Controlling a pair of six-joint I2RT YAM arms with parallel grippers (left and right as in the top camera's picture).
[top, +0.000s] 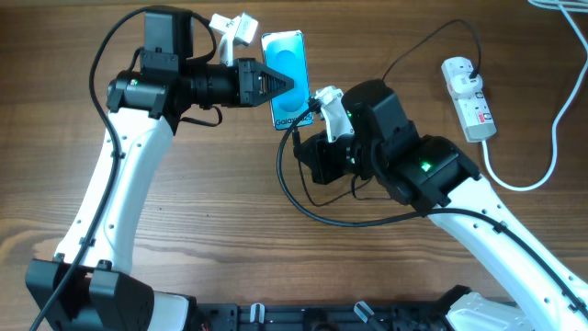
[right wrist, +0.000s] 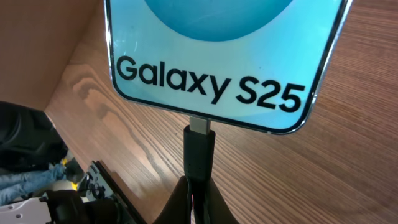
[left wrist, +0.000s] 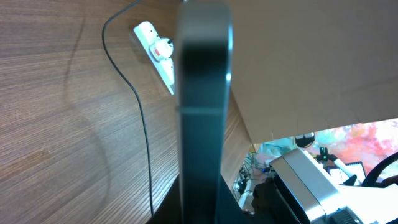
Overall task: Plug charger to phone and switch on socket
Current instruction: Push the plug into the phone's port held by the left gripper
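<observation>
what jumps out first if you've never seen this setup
The Galaxy S25 phone, held at top centre by the left gripper, its screen teal and white. The right gripper holds the black charger plug at its bottom edge. A white power strip lies at far right.

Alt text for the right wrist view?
A black charger plug, pinched in the right end effector, touches its metal tip to the port on the lower edge of a phone whose screen reads Galaxy S25. A wooden table lies behind. Full seating cannot be told.
</observation>
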